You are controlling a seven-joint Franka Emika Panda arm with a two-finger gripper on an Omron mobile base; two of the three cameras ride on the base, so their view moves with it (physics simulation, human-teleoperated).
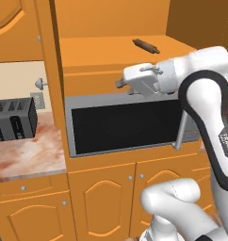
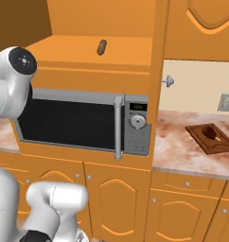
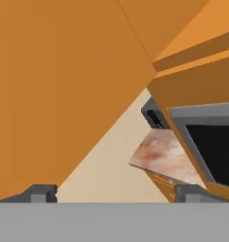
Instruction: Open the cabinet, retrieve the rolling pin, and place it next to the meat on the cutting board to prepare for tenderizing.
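1. Left base view: the cabinet stands open above the microwave, so the first step looks done. The rolling pin lies on the cabinet shelf, towards the back right, untouched. The gripper hangs in front of the shelf edge, below and left of the pin, well apart from it and holding nothing. A toaster sits on the surface to the left. Writing runs along the arm's dark forearm band, too small to read with certainty

2. Right base view: the rolling pin is seen end-on, on the same shelf. The cutting board lies on the surface right of the microwave, with the meat on it. Fetching the pin and laying it beside the meat are both still to do. The microwave's panel shows a small display, not legible

3. Hand view: the fingers stand wide apart with nothing between them, facing an orange cabinet panel; a corner of the microwave sits at right. No writing here
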